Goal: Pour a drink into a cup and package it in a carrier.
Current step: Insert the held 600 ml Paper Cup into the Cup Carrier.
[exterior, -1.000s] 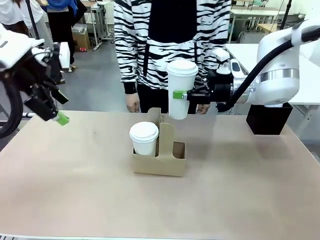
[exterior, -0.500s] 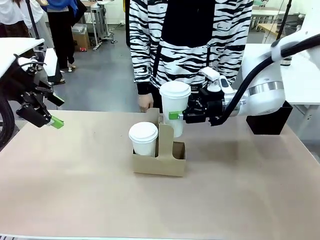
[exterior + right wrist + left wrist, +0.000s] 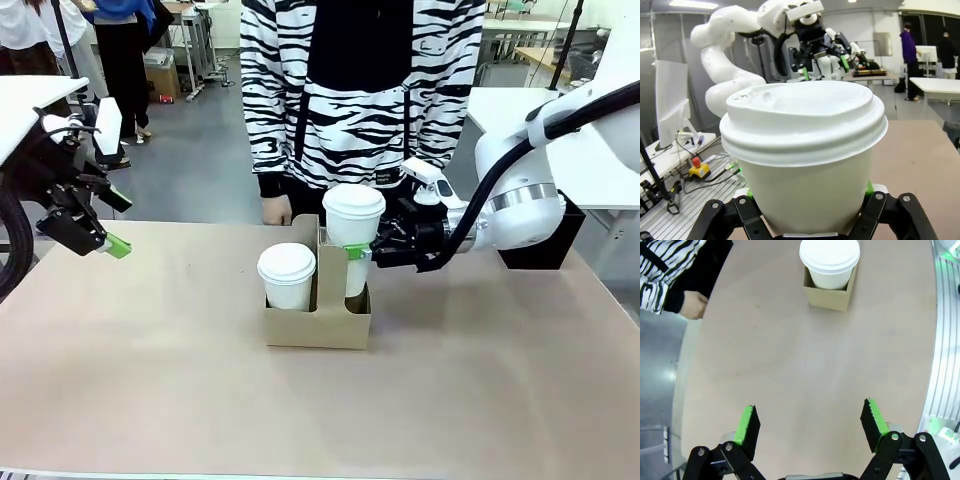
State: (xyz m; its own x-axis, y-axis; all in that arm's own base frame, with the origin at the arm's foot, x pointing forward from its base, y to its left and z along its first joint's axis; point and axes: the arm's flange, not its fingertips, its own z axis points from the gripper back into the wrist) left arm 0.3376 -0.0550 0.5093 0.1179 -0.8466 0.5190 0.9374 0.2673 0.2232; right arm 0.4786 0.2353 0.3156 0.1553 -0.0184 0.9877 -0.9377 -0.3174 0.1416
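Note:
The brown cardboard carrier stands mid-table with a lidded white cup in its left slot. My right gripper is shut on a second lidded white cup, whose base is still being lowered into the right slot beside the handle panel. In the right wrist view this cup stands between the fingers. My left gripper hangs open at the table's far left, holding nothing. Its wrist view shows the pads wide apart over bare table, with the carrier and a cup beyond. The drink is hidden.
A person in a striped top stands at the far edge, one hand resting just behind the carrier. A black box sits at the table's back right behind my right arm. Bare tabletop stretches in front of the carrier and to both sides.
My right gripper has come down and toward the carrier, lowering its cup from above the handle into the right slot. The left arm drew back slightly. The person shifted.

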